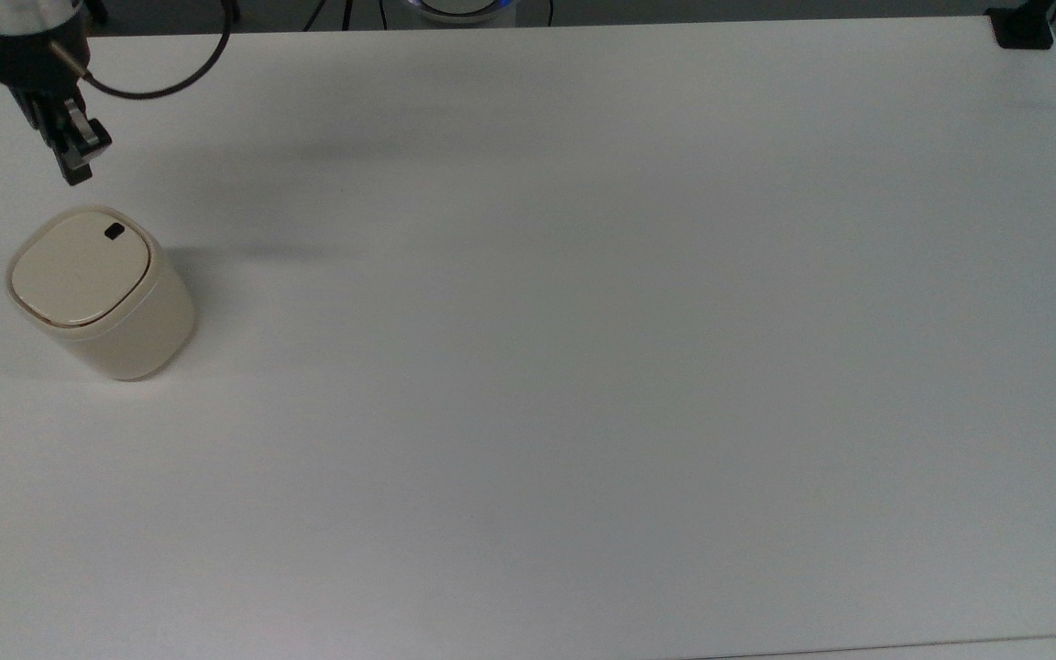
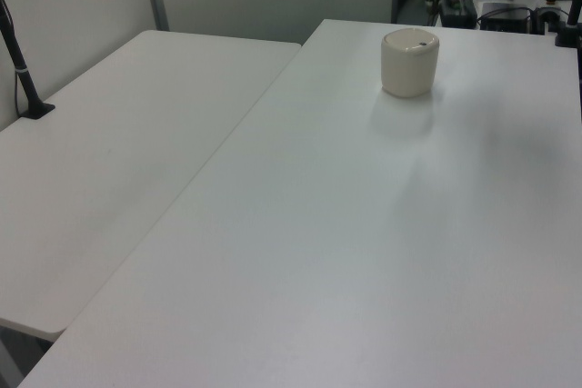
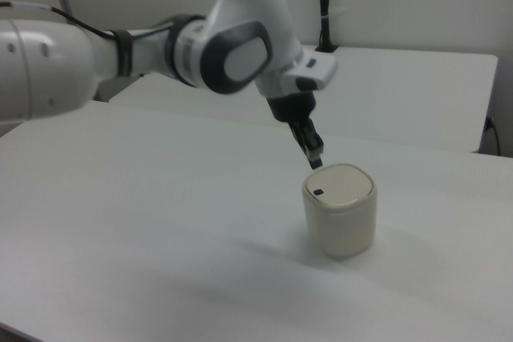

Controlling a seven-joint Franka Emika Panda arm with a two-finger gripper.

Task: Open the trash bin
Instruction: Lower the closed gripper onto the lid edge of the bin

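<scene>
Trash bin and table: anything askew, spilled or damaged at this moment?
Nothing stands out. The trash bin stands upright on the white table with its lid flat and closed, and the gripper hangs just beyond its rim, not touching.

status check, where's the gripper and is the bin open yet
Gripper fingers together, holding nothing, poised above the trash bin near its black mark. Lid flat, closed. White table around it bare, nothing in the way.
</scene>
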